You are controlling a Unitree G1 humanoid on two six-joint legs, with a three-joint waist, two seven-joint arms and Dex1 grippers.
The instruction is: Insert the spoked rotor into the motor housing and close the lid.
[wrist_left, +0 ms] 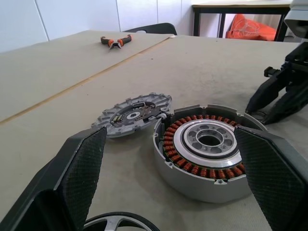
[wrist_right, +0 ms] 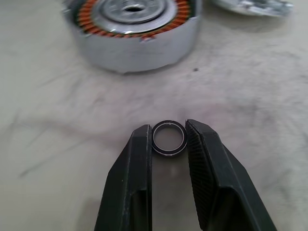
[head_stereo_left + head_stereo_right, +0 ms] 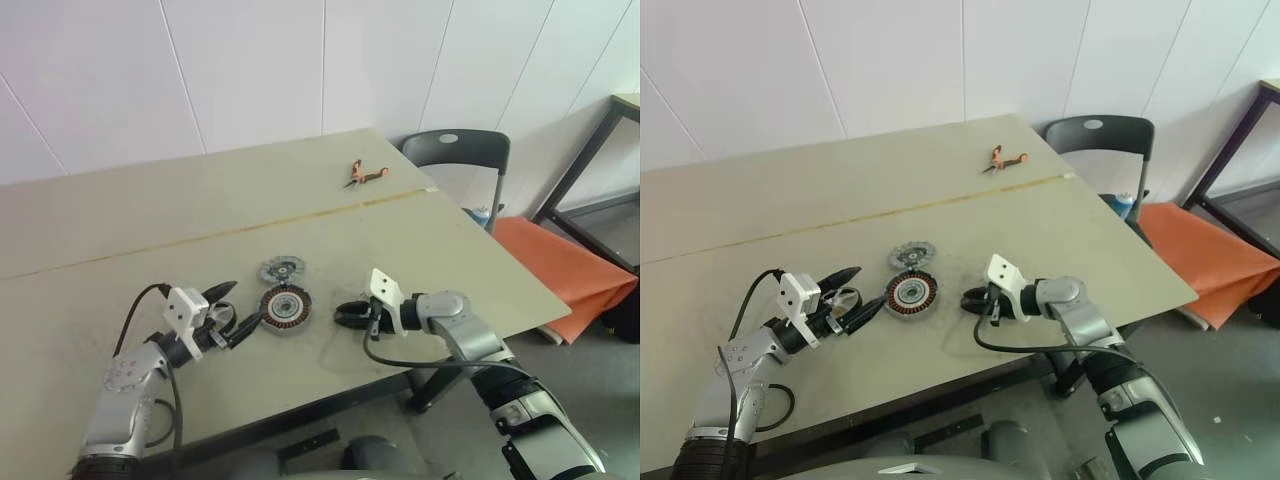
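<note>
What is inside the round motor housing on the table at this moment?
Inside the motor housing a ring of copper windings surrounds a silver centre with an open hole. No rotor sits in it. The casing wall hides its lower interior.

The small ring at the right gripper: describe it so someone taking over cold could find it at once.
Start at the motor housing, the squat silver puck with copper-orange windings near the table's front edge. On the bare tabletop beside it, on the robot's right, the right gripper has its two black fingers closed around a small ring. It is thin, dark and hollow, far smaller than the housing or the toothed disc behind.
</note>
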